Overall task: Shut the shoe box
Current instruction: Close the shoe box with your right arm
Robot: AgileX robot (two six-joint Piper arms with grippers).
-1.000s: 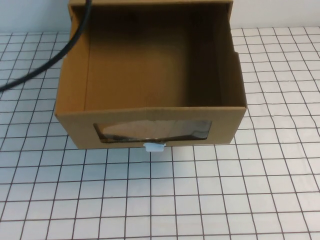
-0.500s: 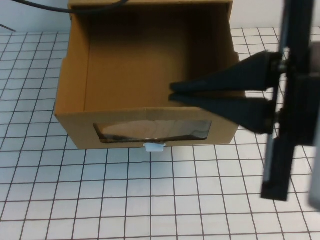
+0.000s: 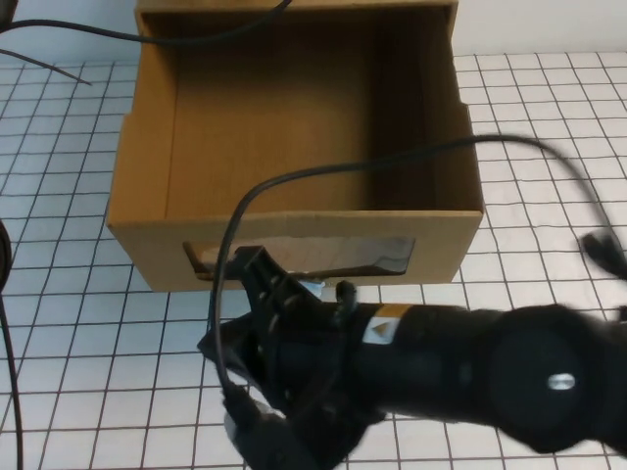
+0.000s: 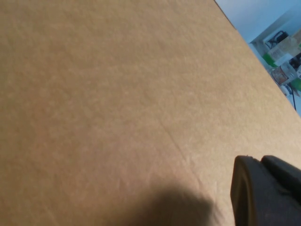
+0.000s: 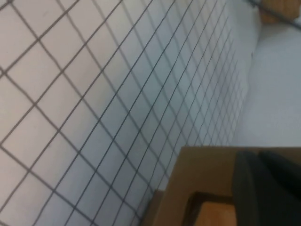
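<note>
Right arm, half a second ago reaching in from the right with right gripper [image 3: 269,436] over the shoe box [image 3: 294,147], now lies low across the near tabletop [image 3: 78,392], its wrist partly hiding the white pull tab.

Right arm [image 3: 460,362]: black, thick rounded housing, matte; small yellow and white label [image 3: 391,324] on its upper surface; round silver screw or cap [image 3: 559,382] set in the wide joint section; wrist end of angular black brackets with a pale patch at its lower edge; thin black cable [image 3: 392,162] arching from the wrist to a black connector [image 3: 604,250]. Right gripper [image 5: 268,188]: only a dark, blocky edge shows in the right wrist view. Left gripper [image 4: 263,190]: black moulded finger with a rounded corner and raised rim; further black cables [image 3: 147,37] at the far left.
</note>
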